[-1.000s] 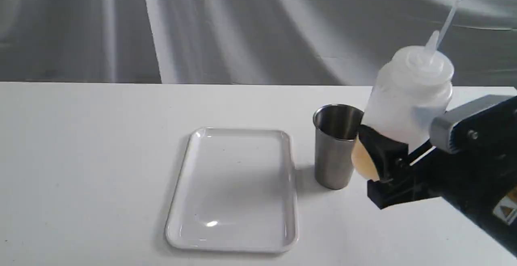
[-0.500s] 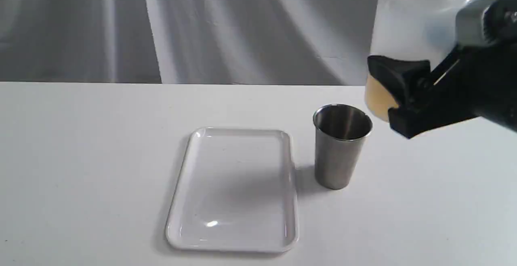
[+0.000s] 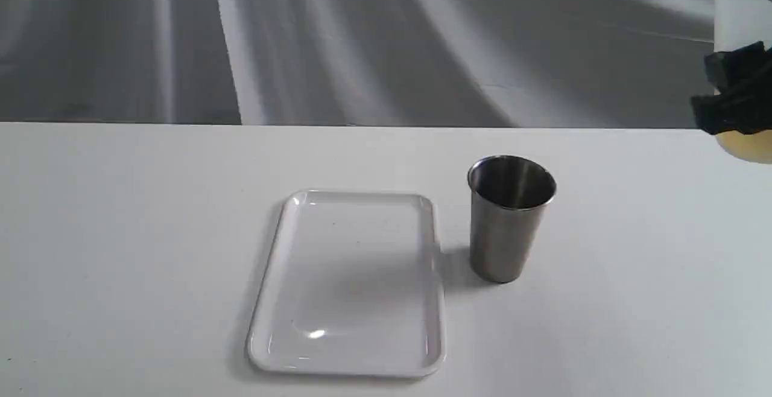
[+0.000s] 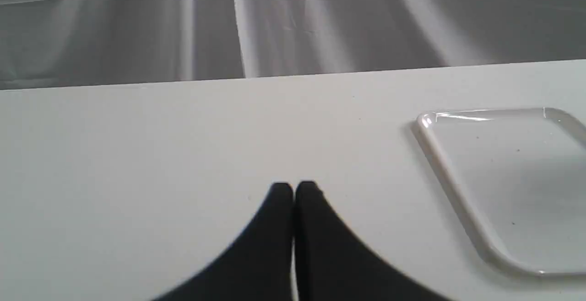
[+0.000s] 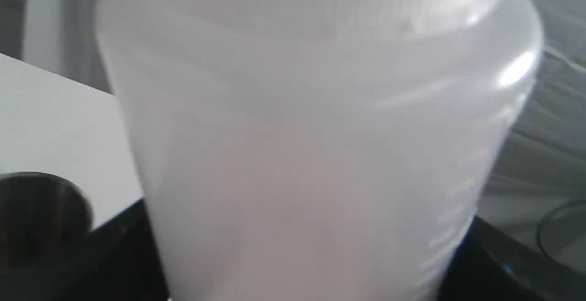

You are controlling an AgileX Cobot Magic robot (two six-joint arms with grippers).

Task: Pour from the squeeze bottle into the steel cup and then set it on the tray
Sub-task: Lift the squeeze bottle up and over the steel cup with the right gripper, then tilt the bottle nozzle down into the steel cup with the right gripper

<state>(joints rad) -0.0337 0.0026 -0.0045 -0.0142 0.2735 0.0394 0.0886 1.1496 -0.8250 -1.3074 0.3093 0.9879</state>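
The steel cup (image 3: 511,217) stands upright on the white table, just right of the white tray (image 3: 350,282), which holds nothing. My right gripper (image 3: 739,92) is at the far right edge of the exterior view, raised above the table and shut on the squeeze bottle (image 3: 743,143), whose amber bottom shows below the black fingers. In the right wrist view the translucent bottle (image 5: 316,145) fills the frame, with the cup's rim (image 5: 41,209) low at one side. The nozzle is out of view. My left gripper (image 4: 294,191) hovers shut over bare table beside the tray (image 4: 458,191).
A grey draped cloth (image 3: 362,41) hangs behind the table's far edge. Bare white tabletop (image 3: 120,234) spreads left of the tray and in front of the cup.
The right gripper has lifted the bottle from beside the cup and carried it up and to the right, almost out of the exterior view. Cup and tray have not moved.
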